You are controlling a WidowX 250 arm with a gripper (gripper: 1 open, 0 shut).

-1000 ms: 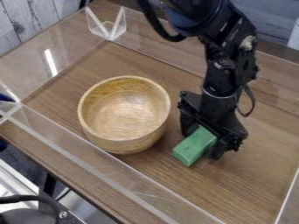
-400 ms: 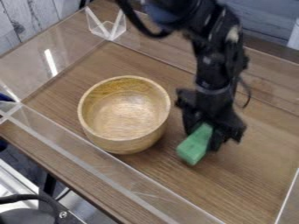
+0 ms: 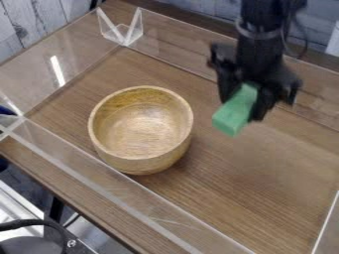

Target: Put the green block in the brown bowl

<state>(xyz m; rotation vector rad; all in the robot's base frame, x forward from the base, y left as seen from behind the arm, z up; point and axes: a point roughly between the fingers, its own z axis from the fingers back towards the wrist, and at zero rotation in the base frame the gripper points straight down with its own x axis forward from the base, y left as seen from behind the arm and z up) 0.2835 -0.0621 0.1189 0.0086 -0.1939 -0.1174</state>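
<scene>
On the wide wood-grain tabletop (image 3: 265, 189), bordered by low clear plastic walls (image 3: 79, 213), a single dark robot arm (image 3: 263, 25) comes down from the top edge of the view, right of centre. The picture is a little blurred around it.

Left of centre sits the round light-brown wooden bowl (image 3: 141, 127), thick-walled with a rounded rim and visible grain, upright on the table. Nothing can be seen lying inside it.

The arm's black claw (image 3: 247, 97) points almost straight down, up off the table — up and to the right of the bowl, clear of its rim. Its two fingers are clamped on the small bright green rectangular block (image 3: 237, 109), one finger on each side of the bar's upper part. The block hangs tilted, its lower end leaning toward the bowl's side, and most of its length sticks out below the fingertips. It touches neither the tabletop nor the bowl; bare wood shows beneath it — so the block is in the air beside the bowl, not over its hollow.

At the far left corner a small clear folded plastic piece (image 3: 122, 28) stands on the wall's edge.
</scene>
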